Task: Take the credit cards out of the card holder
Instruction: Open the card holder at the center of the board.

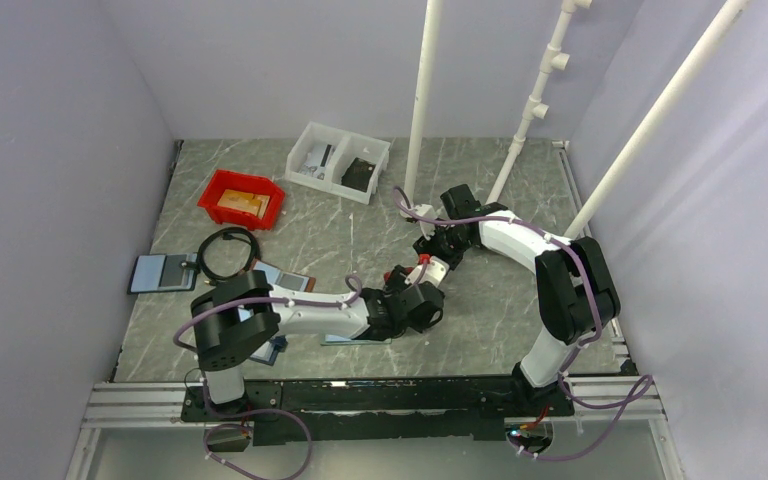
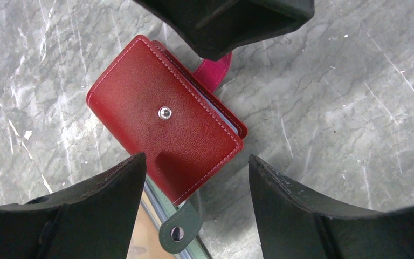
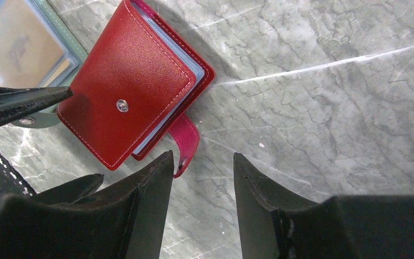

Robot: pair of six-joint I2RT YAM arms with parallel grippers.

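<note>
Card holder [image 2: 164,116] was found lying flat on the grey veined marble-look table [image 2: 329,108], folded shut, under the two wrists near the middle of the table.

Its cover was noted as red grained leather-like material with rounded corners, pale stitching along the edges and a small round metal stud [image 2: 165,112] at the centre. A pink-red tab [image 2: 215,70] was seen sticking out loose from one long side.

Thin pale blue-grey edges [image 3: 198,73] were seen between the covers. Whether these were cards or sleeves could not be told.

One corner was laid over a green holder [image 2: 178,229] with a rounded strap and a tan-orange card [image 3: 27,46] inside.

Left gripper [image 2: 195,159]: the matte black wedge-shaped fingers were held apart, one on each side of the red holder's near corner, with nothing clamped.

Right gripper [image 3: 202,156]: the fingers were held apart over bare table, with the tab just beside one finger and nothing gripped.
</note>
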